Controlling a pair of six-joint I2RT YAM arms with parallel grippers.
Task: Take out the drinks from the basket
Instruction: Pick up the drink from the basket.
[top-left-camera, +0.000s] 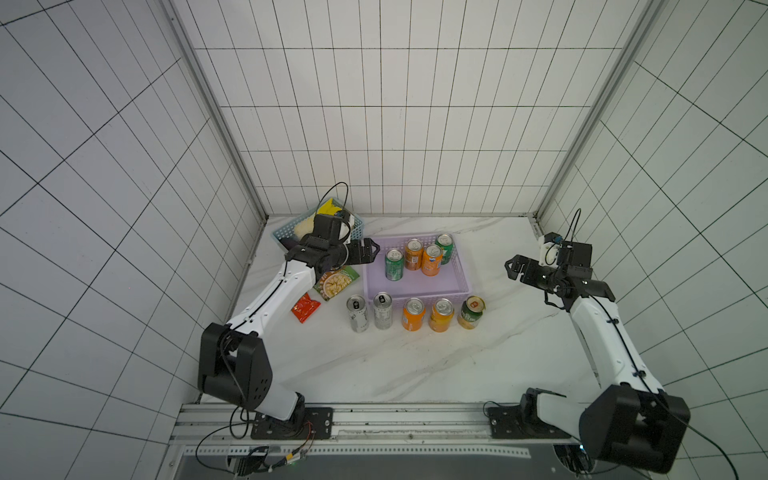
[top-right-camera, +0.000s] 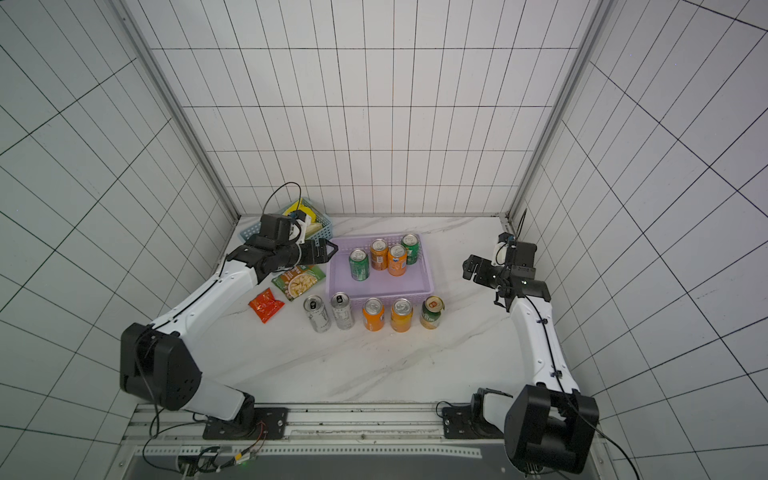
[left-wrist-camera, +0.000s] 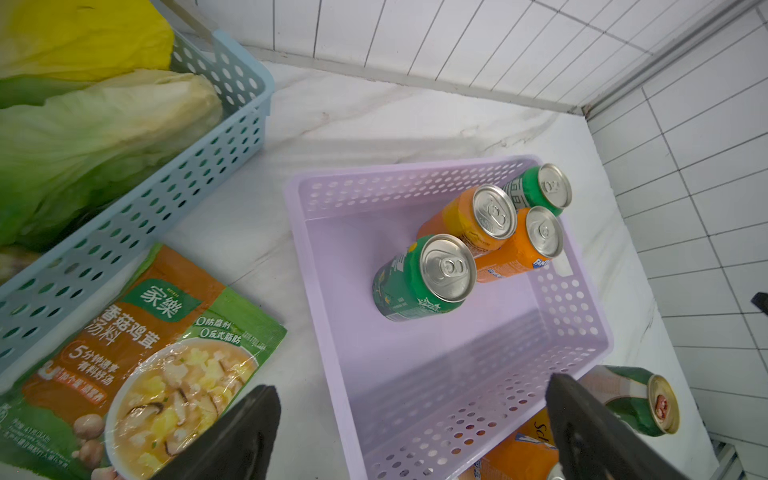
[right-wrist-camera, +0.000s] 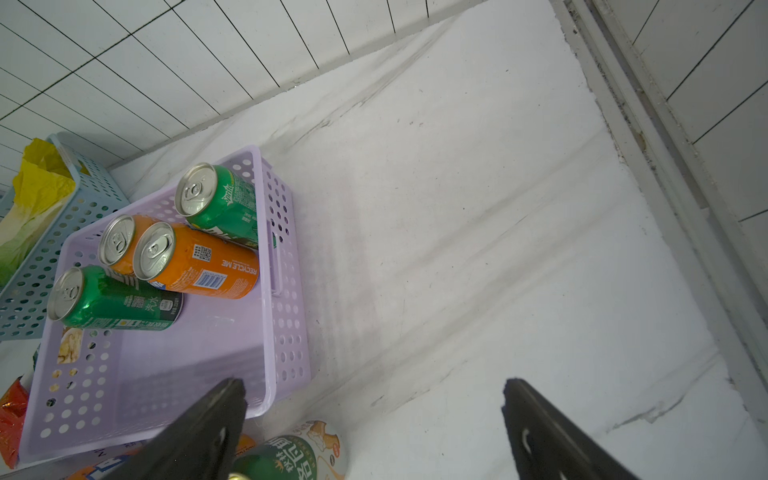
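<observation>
Basket (top-left-camera: 417, 286) holds four cans (top-left-camera: 393, 264) upright (five outside); left tool (top-left-camera: 373, 250), right tool (top-left-camera: 510, 269) both agape, empty.

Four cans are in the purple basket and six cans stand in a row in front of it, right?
Almost. Four cans are in the lilac basket, but the row in front holds five, not six: two silver cans, two orange cans, one green-and-gold can. Both top views show it.

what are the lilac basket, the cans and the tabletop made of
Basket: seemingly moulded plastic, matte, with rows of round holes. Cans: metal, likely aluminium; shiny silver pull-tab tops, glossy printed sides. Tabletop: white with grey veins; marble or a marble-look surface, cannot tell which.
</observation>
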